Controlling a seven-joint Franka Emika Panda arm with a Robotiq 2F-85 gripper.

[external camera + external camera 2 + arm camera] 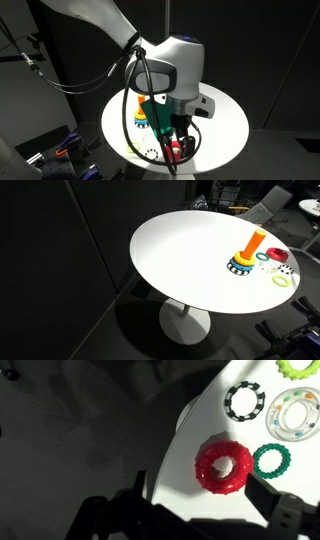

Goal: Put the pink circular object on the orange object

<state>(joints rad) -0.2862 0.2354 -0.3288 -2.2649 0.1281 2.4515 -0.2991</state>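
**Q:** Where does the task's ring lie, and what is the tool doing?

**A:** Wrist view: the pink circular object (223, 466) lies flat on the white surface (215, 425), close to its rim. A dark green ring (270, 459) sits just beside it; whether the two touch cannot be told. The tool (203, 500) hangs above with its jaws spread wide and nothing between them. In an exterior view the orange object (258, 242) stands upright on its stacked base, near the pink ring but apart from it.

**Q:** How is the ring likely to handle?

**A:** By its look it is light, stiff moulded plastic, knobbed along the outer edge and not fragile. The glossy face may slip a little, though the knobs should give purchase. Lying flat and low, it offers little height to pinch.

**Q:** Where should it be taken?

**A:** Probably across the band, with one finger in the hole and the other outside. The side away from the green ring is better, so that the neighbour is not trapped. Most of the hole must stay clear and the ring level for threading over the peg.
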